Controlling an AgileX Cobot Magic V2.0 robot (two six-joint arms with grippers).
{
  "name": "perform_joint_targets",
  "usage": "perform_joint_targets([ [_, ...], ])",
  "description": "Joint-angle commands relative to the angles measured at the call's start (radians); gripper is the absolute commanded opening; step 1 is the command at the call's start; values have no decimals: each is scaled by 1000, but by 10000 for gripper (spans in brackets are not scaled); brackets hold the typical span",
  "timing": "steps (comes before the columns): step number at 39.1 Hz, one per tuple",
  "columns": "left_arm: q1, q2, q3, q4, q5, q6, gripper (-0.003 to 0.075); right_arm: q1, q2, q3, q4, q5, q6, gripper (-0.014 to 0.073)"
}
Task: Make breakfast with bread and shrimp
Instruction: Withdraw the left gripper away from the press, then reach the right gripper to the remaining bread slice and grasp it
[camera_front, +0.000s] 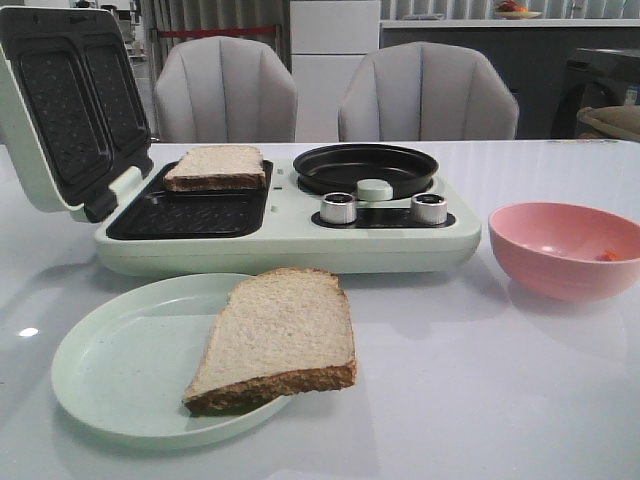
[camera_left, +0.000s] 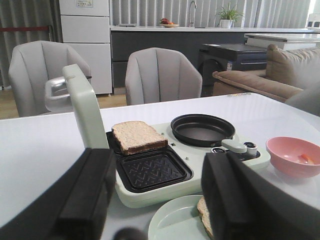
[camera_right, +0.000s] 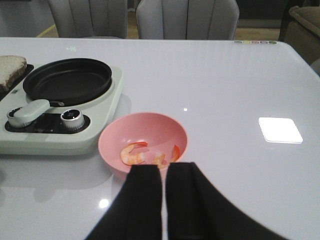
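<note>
Table (camera_front: 520, 400) bears the green breakfast maker (camera_front: 290, 235), lid up, one bread slice (camera_front: 216, 167) on its rear grill plate; a second slice (camera_front: 275, 338) lies on the pale plate (camera_front: 110, 365) in front. Shrimp (camera_right: 133, 154) sit in the pink bowl (camera_right: 115, 142) beside the maker; my right gripper (camera_right: 163, 172) is held up well short of the bowl, fingers nearly together, holding nothing; my left gripper (camera_left: 157, 200) is spread wide and empty.

There are two slices of bread: one (camera_front: 216, 166) on the grill plate and one (camera_front: 276, 337) on the plate. There is one pale green plate (camera_front: 120, 365), one pink bowl (camera_front: 566, 248), one round black pan (camera_front: 365, 167) and two silver knobs (camera_front: 338, 208). The bowl holds three pieces of shrimp (camera_right: 134, 153). Two grey chairs (camera_front: 226, 90) stand behind the table.
</note>
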Motion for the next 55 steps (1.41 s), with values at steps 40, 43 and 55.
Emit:
perform_joint_targets([
  [40,-8,15,-24,-4,-82,-12,435,290,1105,-624,706,258,-249,444],
  [43,-8,15,-24,-4,-82,-12,435,290,1174,-644,812,265,-325,444],
  [55,-8,15,-24,-4,-82,-12,435,290,1345,-657,1357,319,-835,444],
])
